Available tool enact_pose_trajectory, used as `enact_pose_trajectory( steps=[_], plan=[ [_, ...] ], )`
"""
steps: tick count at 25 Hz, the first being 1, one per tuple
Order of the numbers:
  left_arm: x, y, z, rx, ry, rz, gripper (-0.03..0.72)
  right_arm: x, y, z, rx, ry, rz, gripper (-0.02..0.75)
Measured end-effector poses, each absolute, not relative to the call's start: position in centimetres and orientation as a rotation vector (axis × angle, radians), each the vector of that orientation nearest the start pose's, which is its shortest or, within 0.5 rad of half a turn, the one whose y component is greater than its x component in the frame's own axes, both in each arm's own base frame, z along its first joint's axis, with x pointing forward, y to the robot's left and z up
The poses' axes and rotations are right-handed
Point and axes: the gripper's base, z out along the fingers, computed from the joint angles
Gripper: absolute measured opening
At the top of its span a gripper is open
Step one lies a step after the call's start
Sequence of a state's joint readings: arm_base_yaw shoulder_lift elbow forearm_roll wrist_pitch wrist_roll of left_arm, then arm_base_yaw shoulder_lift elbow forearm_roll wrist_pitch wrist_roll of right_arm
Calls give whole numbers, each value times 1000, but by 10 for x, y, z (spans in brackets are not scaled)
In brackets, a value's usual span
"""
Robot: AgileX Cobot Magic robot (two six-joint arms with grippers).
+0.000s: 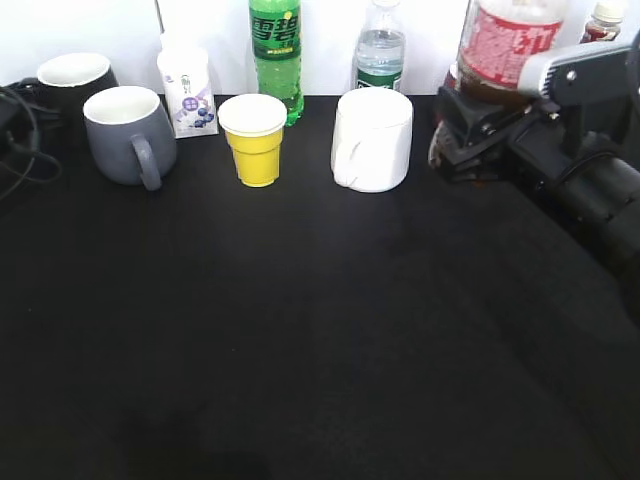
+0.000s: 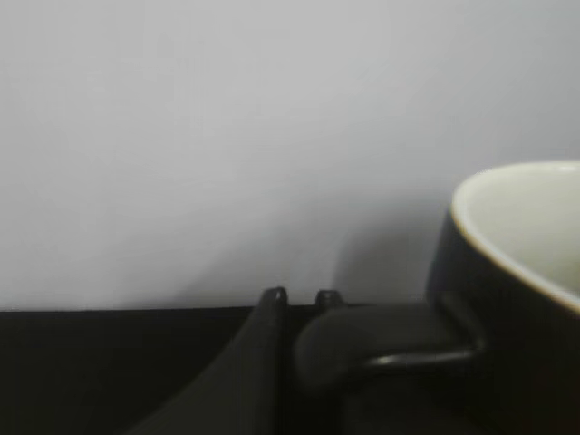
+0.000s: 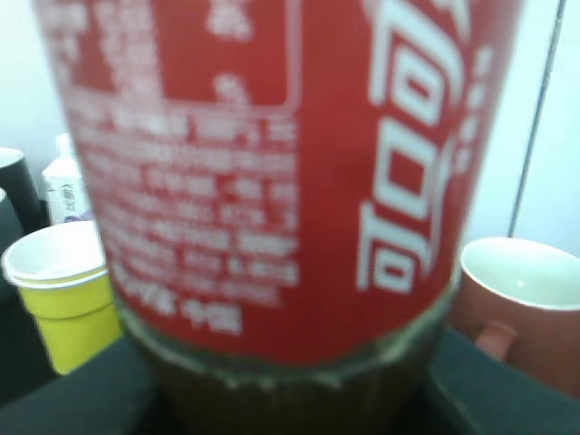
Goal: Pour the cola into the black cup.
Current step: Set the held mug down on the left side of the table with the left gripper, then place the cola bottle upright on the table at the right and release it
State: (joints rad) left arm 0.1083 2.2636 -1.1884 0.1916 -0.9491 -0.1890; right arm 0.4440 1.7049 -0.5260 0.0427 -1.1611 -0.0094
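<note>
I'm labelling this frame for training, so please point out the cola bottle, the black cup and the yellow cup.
Cola bottle point(image 1: 505, 45): exterior view, on the red label.
Black cup point(image 1: 68, 90): exterior view, on its dark wall below the white rim.
Yellow cup point(image 1: 257, 158): exterior view, on its yellow side.

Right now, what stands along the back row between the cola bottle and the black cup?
In the exterior view, from the cola bottle leftward: white mug, yellow cup, grey mug, then the black cup. A green bottle stands behind.
</note>
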Motion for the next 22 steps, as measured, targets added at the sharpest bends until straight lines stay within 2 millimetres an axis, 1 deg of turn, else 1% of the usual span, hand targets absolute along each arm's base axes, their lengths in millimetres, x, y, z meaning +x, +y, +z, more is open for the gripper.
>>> enact_pose_trajectory(
  steps=[2, 4, 5, 7, 8, 9, 10, 12, 14, 16, 19, 21, 22],
  plan=[
    [437, 33, 118, -33, 1631, -108, 295, 275, 124, 191, -266, 1487, 322, 357],
    [409, 29, 124, -37, 1669, -114, 297, 279, 115, 192, -239, 1489, 296, 357],
    [391, 27, 129, -39, 1693, -118, 298, 284, 103, 192, -211, 1490, 263, 357],
    [353, 18, 157, -23, 1681, -126, 298, 294, 65, 197, -141, 1478, 165, 357],
    [334, 12, 174, -6, 1651, -135, 298, 299, 48, 199, -139, 1468, 134, 357],
    [320, 5, 188, 12, 1623, -145, 298, 306, 32, 203, -117, 1469, 97, 357],
    [309, -2, 202, 33, 1609, -154, 298, 313, 22, 205, -115, 1474, 73, 357],
    [296, -22, 223, 92, 1621, -185, 298, 330, 11, 198, -102, 1484, 53, 357],
    [284, -45, 242, 202, 1591, -228, 298, 353, 9, 180, -65, 1514, 94, 357],
    [273, -62, 253, 302, 1566, -258, 298, 378, 8, 162, -49, 1531, 111, 357],
    [266, -73, 259, 354, 1550, -281, 298, 404, 9, 133, -67, 1552, 122, 357],
    [266, -73, 260, 358, 1548, -281, 298, 413, 10, 113, -87, 1569, 133, 357],
    [266, -73, 260, 358, 1548, -281, 298, 417, 12, 108, -105, 1546, 144, 356]
  ],
)
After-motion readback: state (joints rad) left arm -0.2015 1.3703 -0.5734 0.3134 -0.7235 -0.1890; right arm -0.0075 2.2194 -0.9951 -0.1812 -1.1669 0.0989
